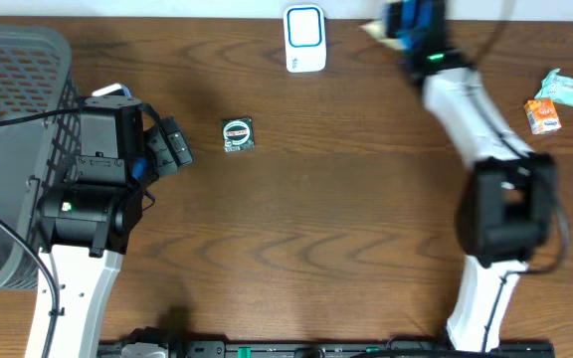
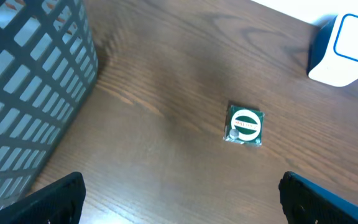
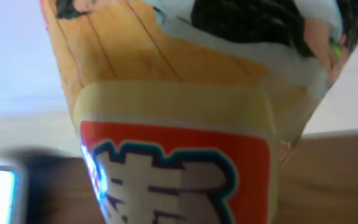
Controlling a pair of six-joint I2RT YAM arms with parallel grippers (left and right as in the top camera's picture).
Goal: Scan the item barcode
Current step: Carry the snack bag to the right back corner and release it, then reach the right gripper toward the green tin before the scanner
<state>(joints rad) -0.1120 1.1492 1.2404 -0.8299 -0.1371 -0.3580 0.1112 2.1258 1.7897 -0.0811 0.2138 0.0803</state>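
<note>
The right hand (image 1: pixel 407 28) grips an orange, red-labelled packet (image 3: pixel 179 118).

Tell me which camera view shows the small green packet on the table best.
The left wrist view: the green packet lies unobstructed near the centre, its white oval label visible. The overhead view shows it small, its label unreadable. The right wrist view misses it; an orange package fills that picture.

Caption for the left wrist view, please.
Open left claw faces a small green packet, basket left, scanner upper right.
</note>
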